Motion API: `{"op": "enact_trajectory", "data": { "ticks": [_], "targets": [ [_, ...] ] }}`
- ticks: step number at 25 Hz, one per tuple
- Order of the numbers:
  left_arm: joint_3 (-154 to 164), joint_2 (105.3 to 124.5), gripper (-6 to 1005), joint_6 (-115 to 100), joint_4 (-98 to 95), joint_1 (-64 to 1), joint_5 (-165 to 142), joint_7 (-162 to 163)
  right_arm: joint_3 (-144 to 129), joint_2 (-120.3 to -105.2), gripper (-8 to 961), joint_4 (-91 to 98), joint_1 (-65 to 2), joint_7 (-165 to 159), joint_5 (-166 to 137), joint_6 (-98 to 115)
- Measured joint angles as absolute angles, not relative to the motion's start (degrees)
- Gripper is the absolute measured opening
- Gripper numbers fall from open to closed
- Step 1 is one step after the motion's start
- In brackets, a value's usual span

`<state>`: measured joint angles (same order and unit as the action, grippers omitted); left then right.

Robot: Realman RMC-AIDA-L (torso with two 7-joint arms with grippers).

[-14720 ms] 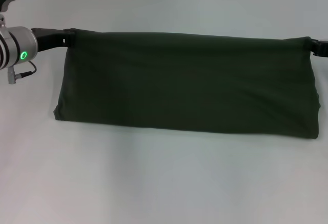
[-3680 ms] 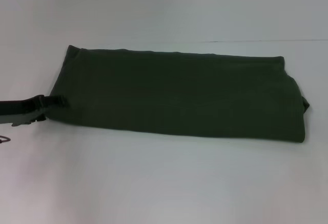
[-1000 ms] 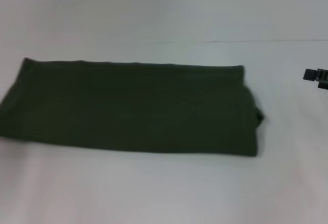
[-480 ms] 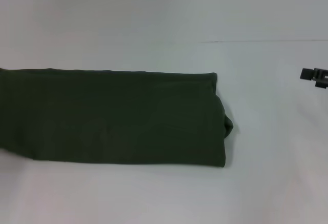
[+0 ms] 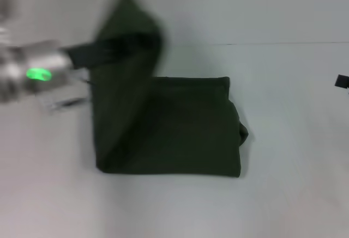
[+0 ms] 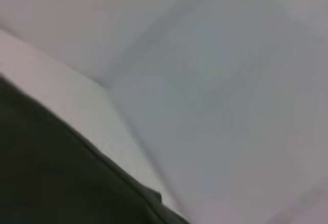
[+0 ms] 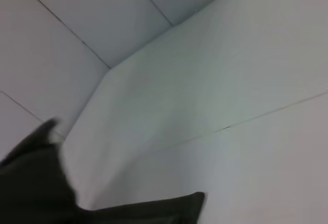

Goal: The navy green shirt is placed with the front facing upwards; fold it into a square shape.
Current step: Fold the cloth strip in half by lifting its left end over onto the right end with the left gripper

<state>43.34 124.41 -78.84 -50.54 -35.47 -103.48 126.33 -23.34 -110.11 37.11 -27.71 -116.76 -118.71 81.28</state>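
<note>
Currently | navy green shirt (image 5: 180,129): narrow band, 9 o'clock end raised by left claw (image 5: 95,53), clamped | final cross-fold unfinished | right claw (image 5: 342,81): 3 o'clock, grip unreadable

My left arm (image 5: 32,74) shows only as a motion smear in the head view, and its jaws are at the lifted end of the navy green shirt (image 5: 169,126), clamped on it. That raised fold is blurred too. My right gripper (image 5: 343,81) is cut off by the picture's edge, a dark sliver only. In my left wrist view the shirt (image 6: 56,178) runs out of frame; in the right wrist view it (image 7: 36,183) is cropped as well.
</note>
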Motion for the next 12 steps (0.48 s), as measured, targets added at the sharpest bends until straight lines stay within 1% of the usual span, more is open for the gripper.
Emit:
{"op": "enact_trajectory", "data": {
  "ticks": [4,6,9,12],
  "targets": [
    [50.4,124.58,29,-75.1,-30.4,-41.1,-93.0,116.4,-23.2,-109.85,856,37.5,-26.6,-115.8,-118.6,82.6],
    [50.3,124.67,39,-73.9,-16.0,-43.7,-86.0,106.9,-23.2,-109.81,857,37.5,-26.2,-115.4,-118.6,82.8],
    [48.1,124.69,68,-73.4,-2.1,-44.6,-79.7,95.1,-23.5,-109.74,857,37.5,-26.0,-115.2,-118.7,82.8],
    [43.8,124.68,109,-75.9,4.8,-44.1,-78.4,85.0,-23.7,-109.57,857,37.6,-26.0,-115.2,-118.8,82.9]
  ]
}}
